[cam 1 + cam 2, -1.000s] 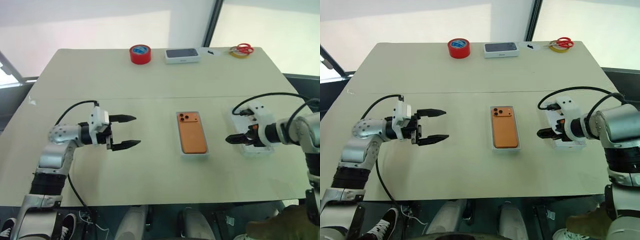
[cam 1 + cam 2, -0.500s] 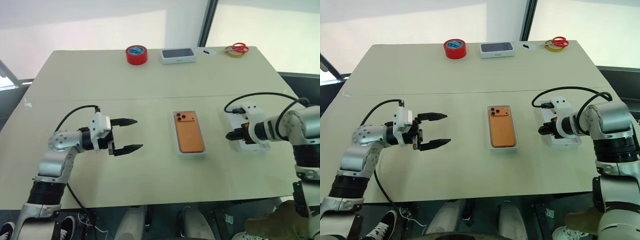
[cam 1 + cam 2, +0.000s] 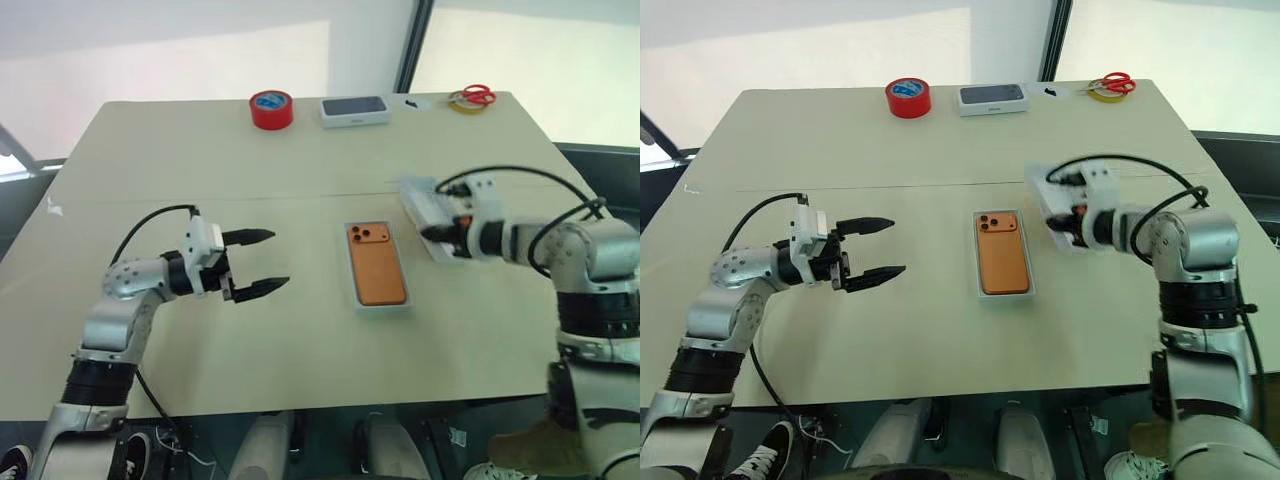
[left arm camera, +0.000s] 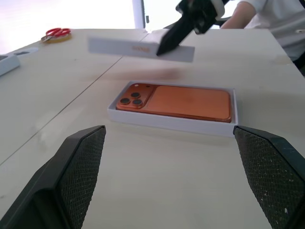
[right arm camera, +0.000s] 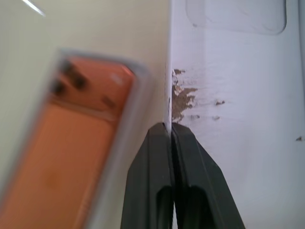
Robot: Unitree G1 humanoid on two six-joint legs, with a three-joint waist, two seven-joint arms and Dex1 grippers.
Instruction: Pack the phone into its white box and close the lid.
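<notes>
The orange phone (image 3: 378,265) lies camera side up inside the shallow white box (image 3: 385,307) at the table's middle. My right gripper (image 3: 430,232) is shut on one edge of the white lid (image 3: 417,198), which hangs tilted above the table just right of the box. In the right wrist view the black fingers (image 5: 152,157) pinch the lid's wall, with its white, marked inside (image 5: 233,100) beside them and the phone (image 5: 57,143) below. My left gripper (image 3: 278,260) stands open and level, left of the box, holding nothing.
Along the far edge stand a red tape roll (image 3: 272,108), a closed white box with a dark top (image 3: 355,109) and red scissors on a yellow roll (image 3: 476,97). A person in white (image 4: 267,14) sits beyond the table in the left wrist view.
My right gripper shut on the lid's edge, lifted it off the table and carried it left toward the box. The left gripper stayed put and open.
</notes>
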